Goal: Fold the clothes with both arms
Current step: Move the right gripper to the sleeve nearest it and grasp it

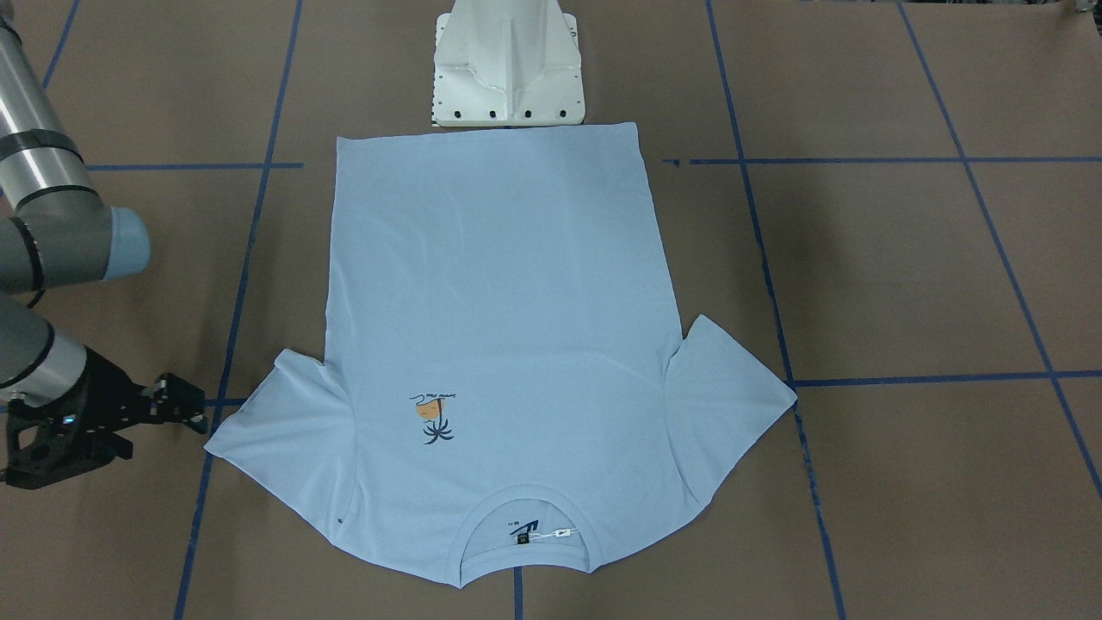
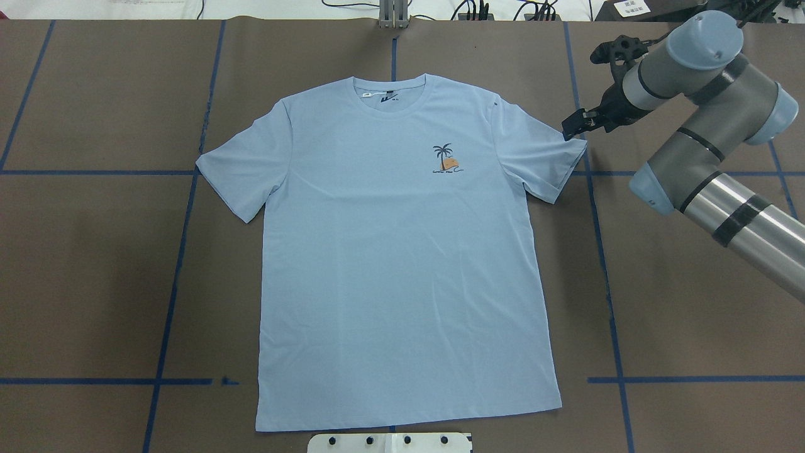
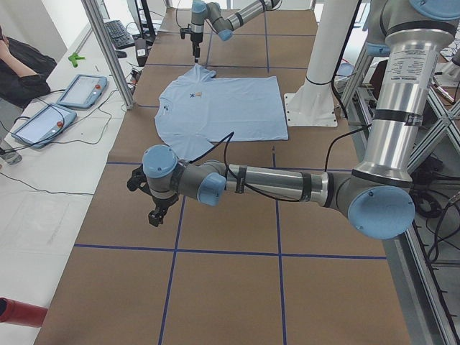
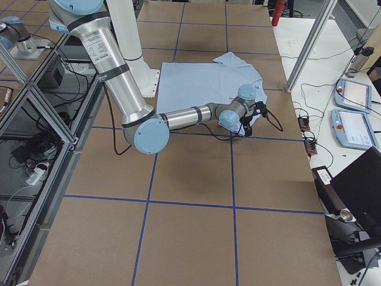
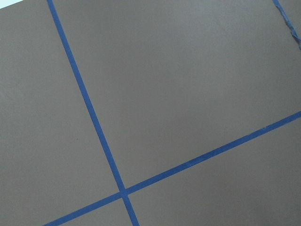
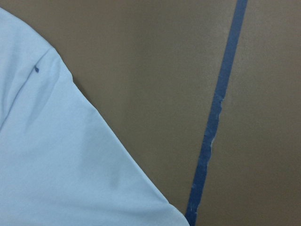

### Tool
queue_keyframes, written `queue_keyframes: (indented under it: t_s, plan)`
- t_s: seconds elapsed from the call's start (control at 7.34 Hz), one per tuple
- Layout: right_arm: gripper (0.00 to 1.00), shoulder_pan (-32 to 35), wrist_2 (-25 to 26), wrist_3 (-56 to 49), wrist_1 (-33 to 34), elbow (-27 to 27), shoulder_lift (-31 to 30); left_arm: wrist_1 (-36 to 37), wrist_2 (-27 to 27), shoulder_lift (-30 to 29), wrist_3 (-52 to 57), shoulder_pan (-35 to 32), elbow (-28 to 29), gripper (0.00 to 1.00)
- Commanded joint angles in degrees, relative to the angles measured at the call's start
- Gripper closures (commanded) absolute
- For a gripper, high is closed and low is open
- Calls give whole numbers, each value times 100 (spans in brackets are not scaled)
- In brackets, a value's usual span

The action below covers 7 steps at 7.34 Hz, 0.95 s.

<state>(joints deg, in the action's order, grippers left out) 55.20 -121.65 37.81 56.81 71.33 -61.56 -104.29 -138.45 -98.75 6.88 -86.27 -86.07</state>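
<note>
One pale light-blue T-shirt (image 2: 402, 264) lies flat and face up in the middle of the brown table (image 2: 94, 283). Both short sleeves are spread out to the sides. Its round collar (image 2: 390, 94), with the neck label inside, points away from the robot, and its hem lies just in front of the white pedestal base (image 1: 508, 69). The small palm-and-sun print (image 2: 446, 158) sits on the chest, towards the robot's right.

The right arm (image 2: 692, 126) reaches in towards the far end of the shirt. The right gripper (image 2: 571, 129) hangs just beside the outer tip of the sleeve on that side, and I cannot tell whether it touches the cloth. I also cannot tell whether its fingers are spread or pressed together. The right wrist view shows only that sleeve's edge next to a blue tape line (image 6: 211, 127).

The left arm (image 3: 273, 183) stretches high over bare table, well apart from the shirt. The left gripper (image 3: 154, 214) points down near a crossing of tape lines, and I cannot tell how its fingers are set.
</note>
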Motion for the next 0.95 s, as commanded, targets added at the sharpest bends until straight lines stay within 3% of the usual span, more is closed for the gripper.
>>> queue_keyframes:
  t_s: [0.0, 0.27, 0.41, 0.55, 0.82]
  plan:
    - [3, -132, 107, 51, -4, -197, 83, -3, -7, 5, 7, -4, -6, 0]
    - [8, -150, 107, 51, 5, -268, 83, -3, -7, 13, -2, -4, -6, 0]
    - [17, -150, 98, 51, 5, -277, 74, -3, -7, 5, -2, -4, -6, 0]
    - [34, -150, 98, 51, 14, -295, 74, -3, -7, 13, -2, -4, -6, 0]
    - [81, -150, 89, 43, 14, -312, 83, -3, -16, 13, -2, -13, -6, 0]
